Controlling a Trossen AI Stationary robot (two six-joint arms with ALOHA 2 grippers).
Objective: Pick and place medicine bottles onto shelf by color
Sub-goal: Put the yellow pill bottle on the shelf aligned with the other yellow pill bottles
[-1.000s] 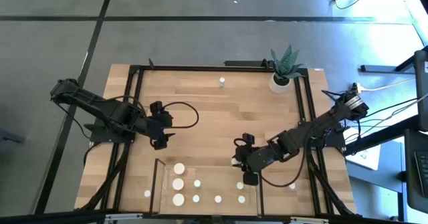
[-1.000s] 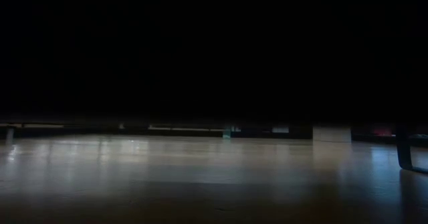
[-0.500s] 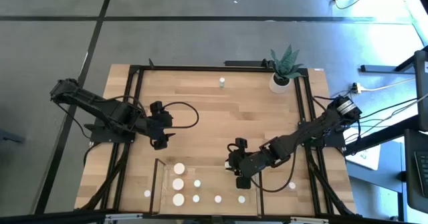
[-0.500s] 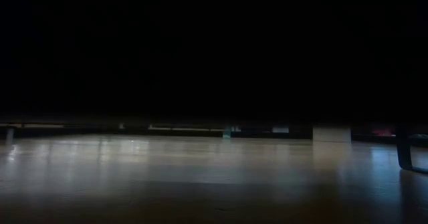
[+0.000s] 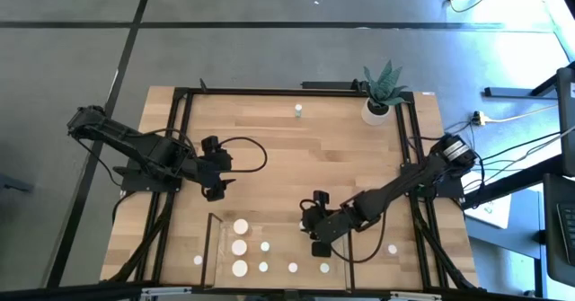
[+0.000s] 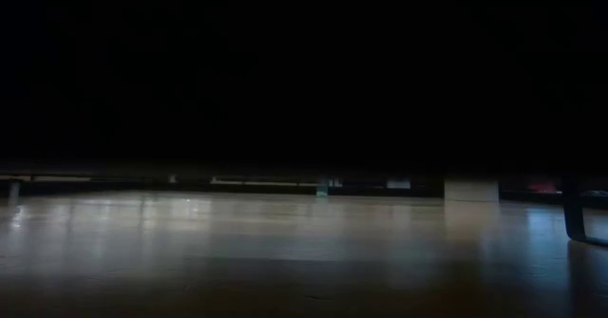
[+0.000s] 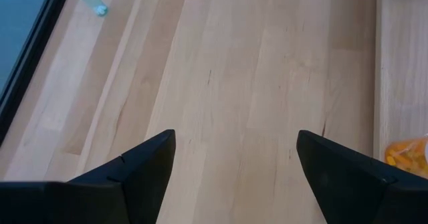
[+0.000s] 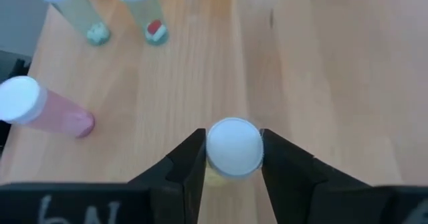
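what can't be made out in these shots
- Low view: nearly black; arms and shelf unseen.
- High view: bottles on the shelf show only white caps; body colours too small.
- Right wrist view: held bottle shows only its cap and a bit of yellowish body; jaws hide the rest.
- Left wrist view: orange item cut by the edge.

A potted spiky plant point(image 5: 384, 92) stands at the tabletop's point(image 5: 287, 157) far corner.

High view: straight down over the whole tabletop point(image 5: 287, 148) and surrounding floor. Low view: level across the tabletop surface, dark beyond. Left wrist view: close on bare boards. Right wrist view: close on the shelf point(image 8: 301, 63), shared with high view.
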